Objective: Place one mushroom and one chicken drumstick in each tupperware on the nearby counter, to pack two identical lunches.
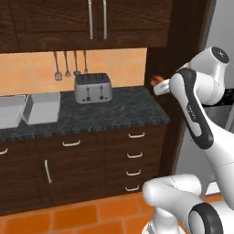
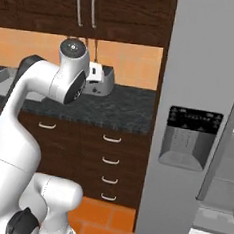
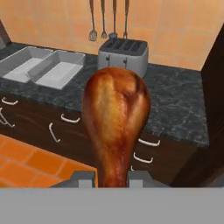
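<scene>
One drumstick point(image 3: 116, 127) sits clamped in our gripper point(image 3: 112, 177), held in the air short of the counter point(image 3: 175, 103). We're mid-carry; next we must reach left to the two tubs point(image 3: 59, 70) beyond, beside the toaster point(image 3: 123, 54).

A silver toaster point(image 1: 93, 88) stands at the counter's back edge, under utensils point(image 1: 68, 65) hanging on the orange tiled wall point(image 1: 123, 64). A grey refrigerator point(image 2: 199, 121) with a dispenser panel point(image 2: 190, 138) stands beyond the counter's right end.
</scene>
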